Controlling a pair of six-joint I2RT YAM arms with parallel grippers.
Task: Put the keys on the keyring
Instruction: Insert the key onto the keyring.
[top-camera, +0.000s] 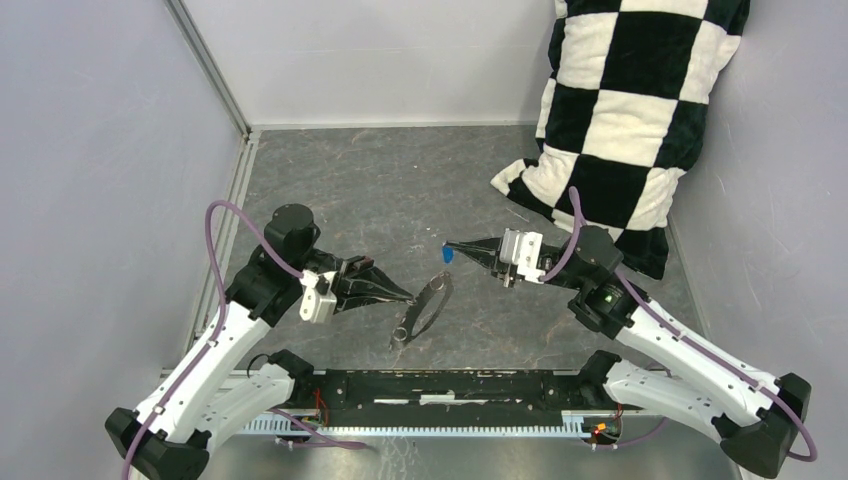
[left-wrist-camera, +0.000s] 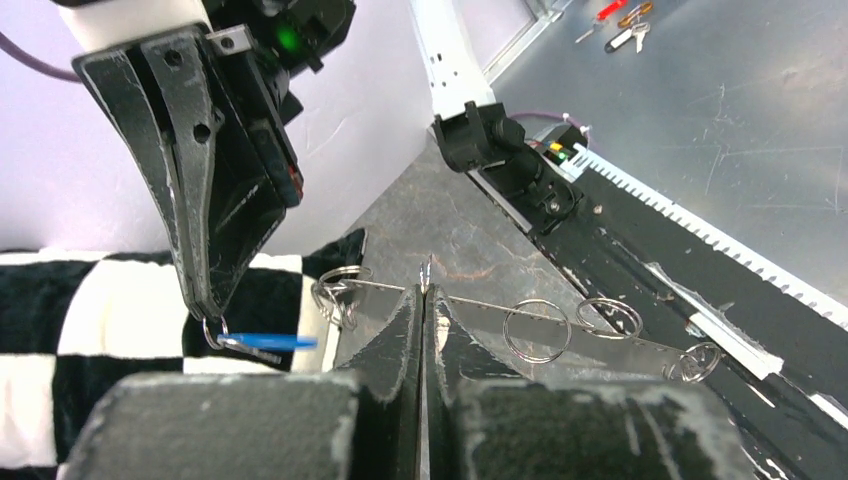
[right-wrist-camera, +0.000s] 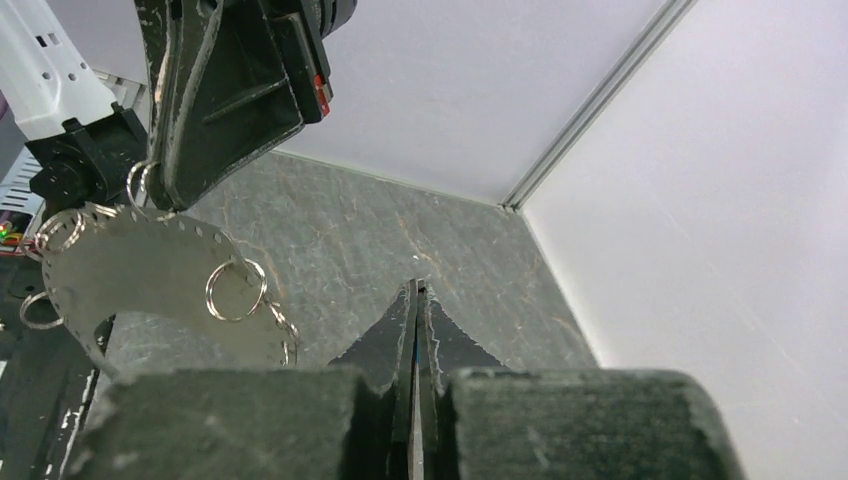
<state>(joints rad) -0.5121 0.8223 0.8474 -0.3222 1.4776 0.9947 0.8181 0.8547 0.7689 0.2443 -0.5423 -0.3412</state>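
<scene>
The keyring (top-camera: 430, 300) is a thin grey metal crescent with edge holes and several small split rings, held up above the table. My left gripper (top-camera: 408, 297) is shut on its edge, as the left wrist view shows (left-wrist-camera: 424, 292), with the plate (left-wrist-camera: 620, 345) running to the right. My right gripper (top-camera: 447, 246) is shut on a tiny blue-headed key (top-camera: 446, 255), just above and right of the keyring. In the left wrist view the key (left-wrist-camera: 265, 342) hangs at the right gripper's tip (left-wrist-camera: 208, 312). In the right wrist view (right-wrist-camera: 415, 290) only a blue sliver shows between the jaws, with the keyring (right-wrist-camera: 140, 270) to the left.
A black-and-white checkered pillow (top-camera: 630, 110) leans in the back right corner. White walls close in the left, back and right. A black rail (top-camera: 450, 385) runs along the near edge. A few small key-like objects (left-wrist-camera: 630, 30) lie beyond the rail.
</scene>
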